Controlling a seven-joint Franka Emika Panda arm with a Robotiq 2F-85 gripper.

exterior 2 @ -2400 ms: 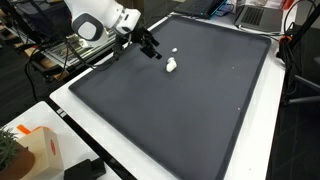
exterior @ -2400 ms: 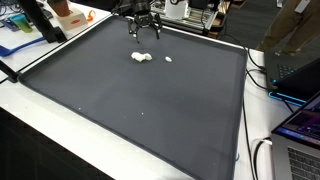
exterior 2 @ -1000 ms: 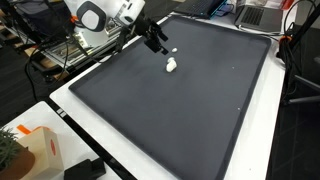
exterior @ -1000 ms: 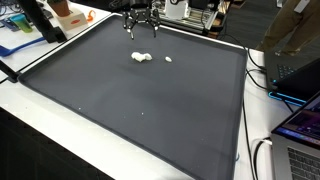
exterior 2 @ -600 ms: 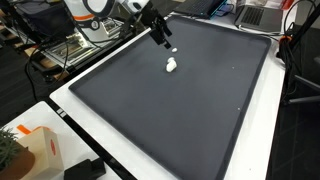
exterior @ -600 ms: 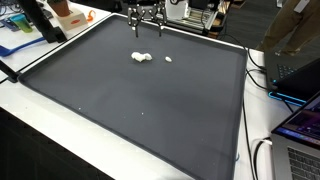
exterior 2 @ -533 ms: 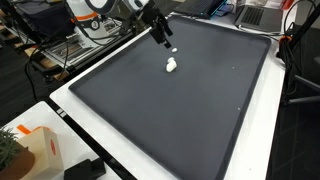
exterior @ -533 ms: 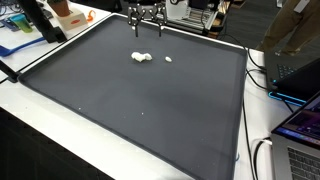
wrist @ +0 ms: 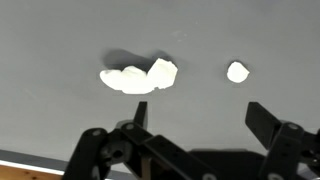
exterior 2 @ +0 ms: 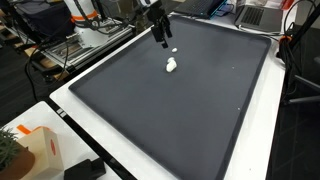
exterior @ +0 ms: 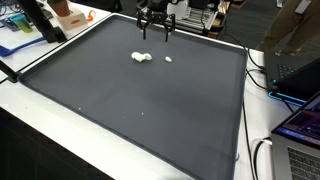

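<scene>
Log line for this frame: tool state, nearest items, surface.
tool: open, empty, above dark mat | nearest: white lump, untouched | beside it: small white piece, apart

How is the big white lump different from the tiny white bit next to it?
The lump is much bigger than the bit. The lump is long and bumpy; the bit is roundish. Both are white and lie apart on the dark mat, untouched by the open end effector.

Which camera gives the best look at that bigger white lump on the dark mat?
The wrist view: the white lump looks large there, its bumpy outline and shadow plain. In both exterior views it is just a small pale blob.
</scene>
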